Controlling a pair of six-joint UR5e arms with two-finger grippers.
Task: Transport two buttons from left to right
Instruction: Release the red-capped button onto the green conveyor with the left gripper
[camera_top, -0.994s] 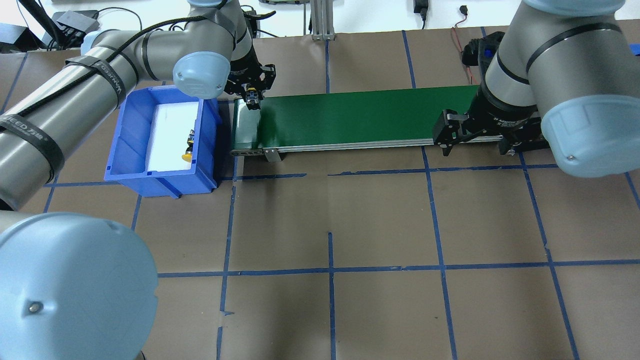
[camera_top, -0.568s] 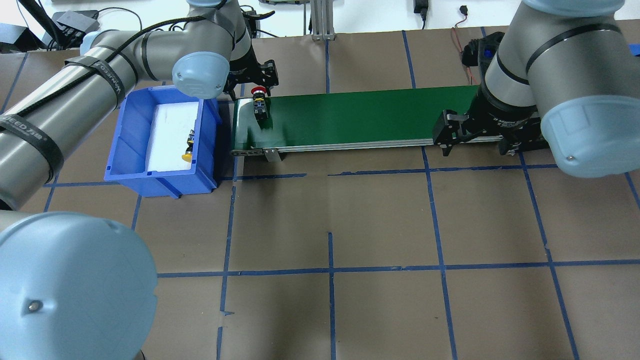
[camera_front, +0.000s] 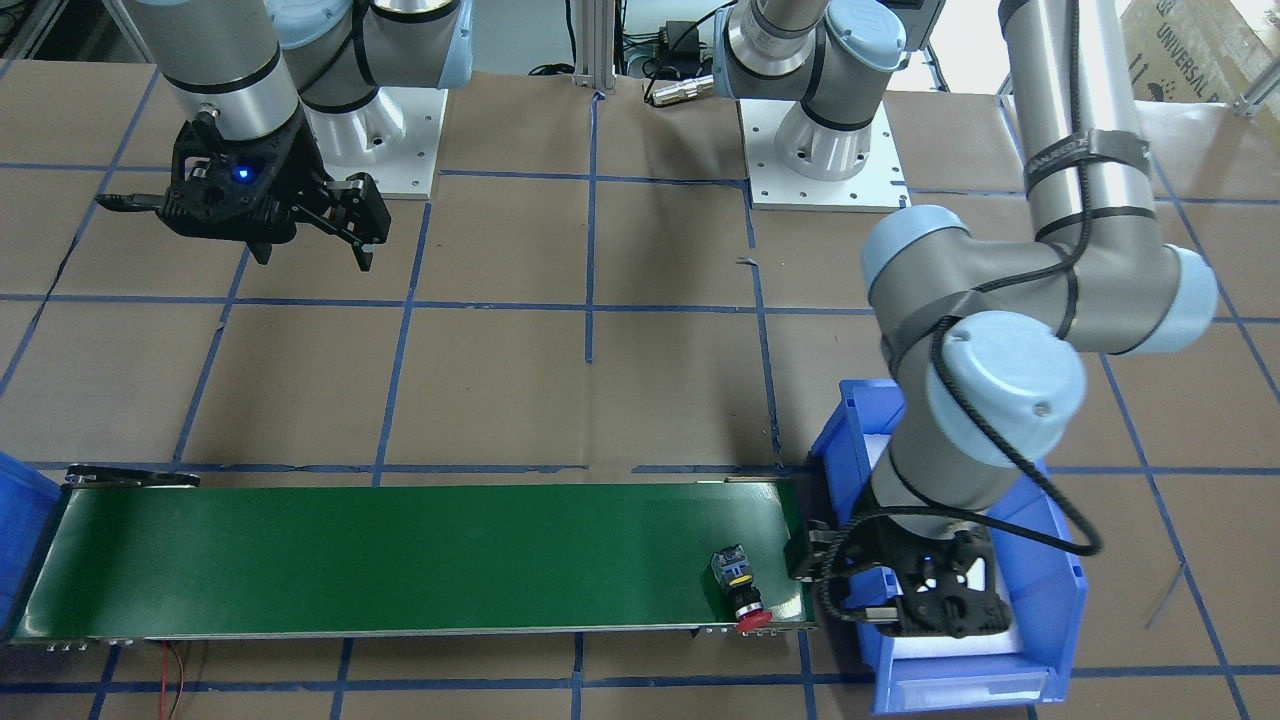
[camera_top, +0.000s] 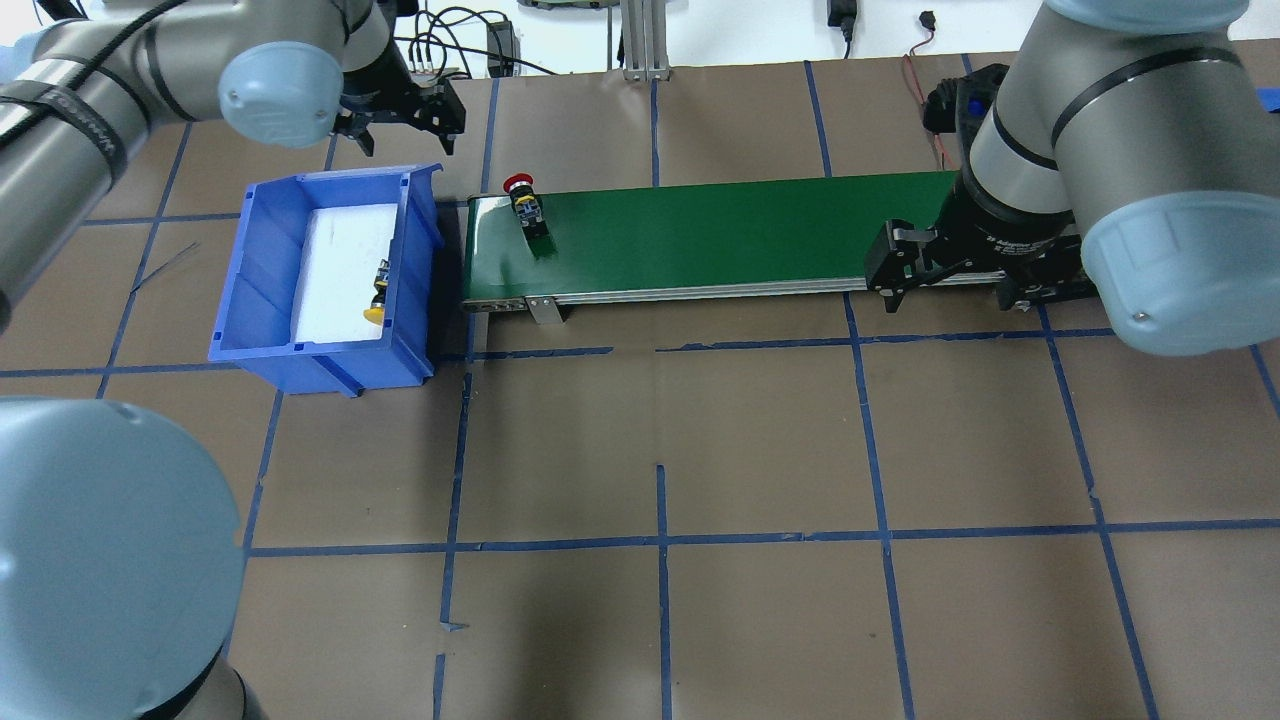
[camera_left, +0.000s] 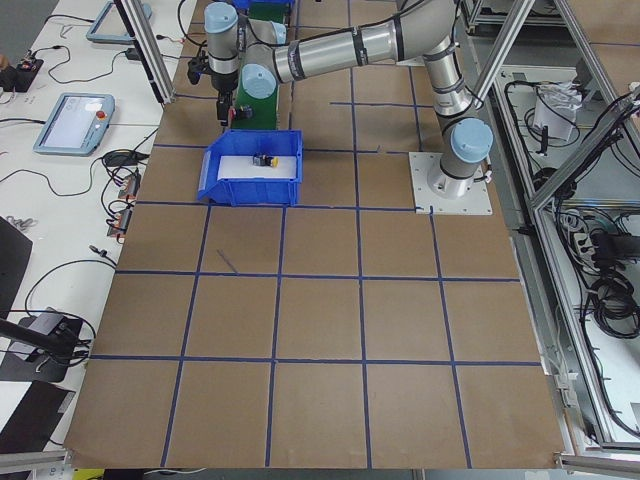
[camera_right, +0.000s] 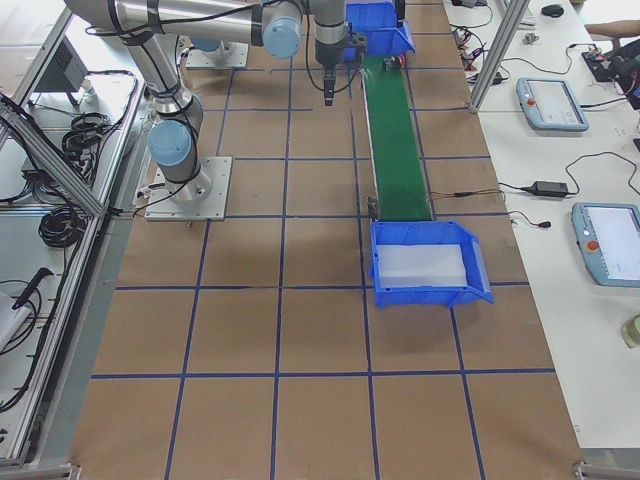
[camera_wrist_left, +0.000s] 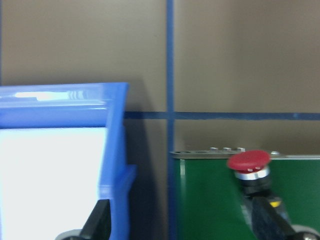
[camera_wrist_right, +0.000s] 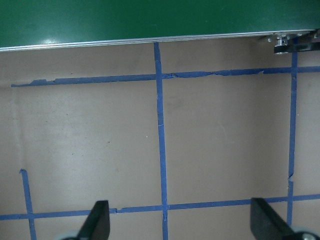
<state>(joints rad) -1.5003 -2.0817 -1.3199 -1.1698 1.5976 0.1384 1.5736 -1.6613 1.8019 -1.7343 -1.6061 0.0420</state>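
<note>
Robot's maybe a quarter done, judging by how things lie. The red button (camera_top: 521, 205) is on the green belt (camera_top: 720, 225), apparently on its side, right at the end nearest the left gripper (camera_top: 408, 140), low and just off that gripper's belt-side finger. The yellow button (camera_top: 377, 298) sits in the blue bin (camera_top: 235, 270), below the gripper and back toward the robot. The left gripper hangs spread wide with nothing in it, above the bin's far corner and the belt end. The right gripper (camera_front: 313, 255) is wide and empty too, off the robot side of the belt's other end, well apart from both buttons. Probably left to do: get the red one down to the second bin (camera_right: 430, 297), then do the same with yellow. In the way are the bin's tall walls, and the yellow button lies close to the belt-side one, so it's a tight reach.
</note>
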